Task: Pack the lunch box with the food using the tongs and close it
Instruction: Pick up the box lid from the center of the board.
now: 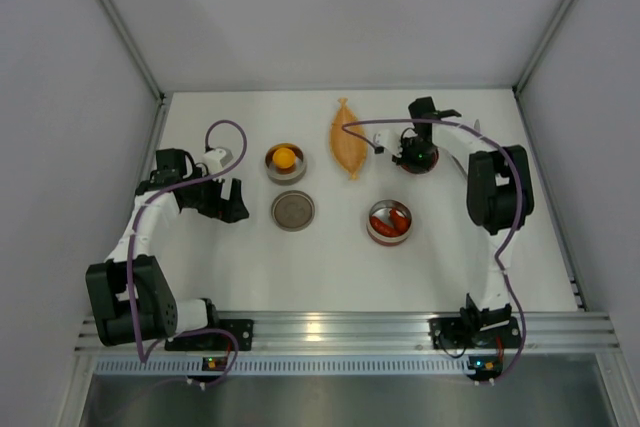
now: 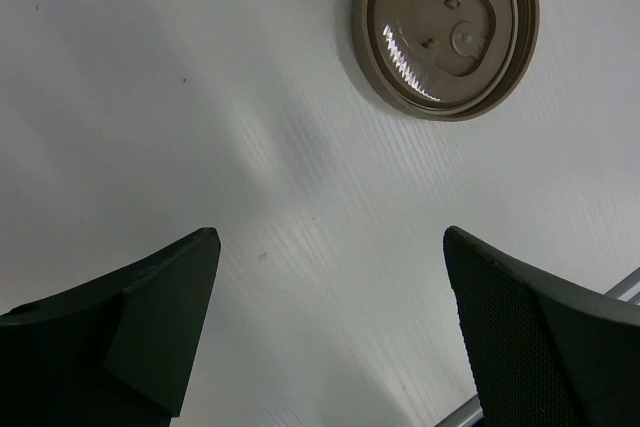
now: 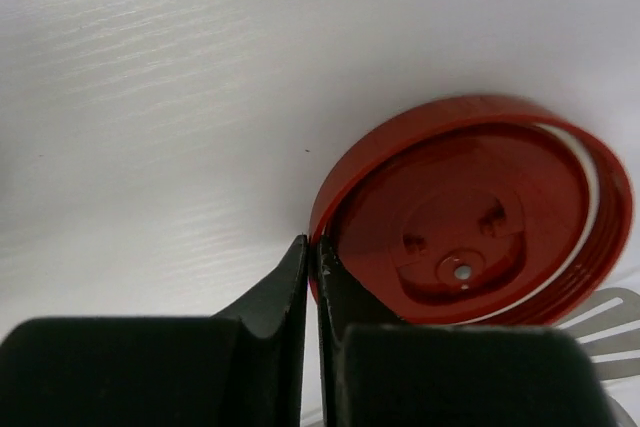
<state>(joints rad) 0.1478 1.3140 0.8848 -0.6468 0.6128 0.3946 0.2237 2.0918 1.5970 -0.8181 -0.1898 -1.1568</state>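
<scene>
Top external view, left to right: the left gripper (image 1: 232,201) stands wide open and empty, just beside the brown lid (image 1: 293,211). Beyond that lid is a steel tin (image 1: 272,169) holding the orange-yellow food (image 1: 286,157). The orange dish (image 1: 346,137) lies with its long axis pointing away from the arms. A second tin (image 1: 372,231) with the red food (image 1: 388,219) sits nearer the right arm. The right gripper (image 1: 412,154) hangs at the left rim of the red lid (image 3: 470,217) with its jaws closed together; whether they nip the rim cannot be told. Of the tongs (image 3: 600,319), parts of the long silver arms show right of that lid, on either side of the right arm, running roughly front to back.
</scene>
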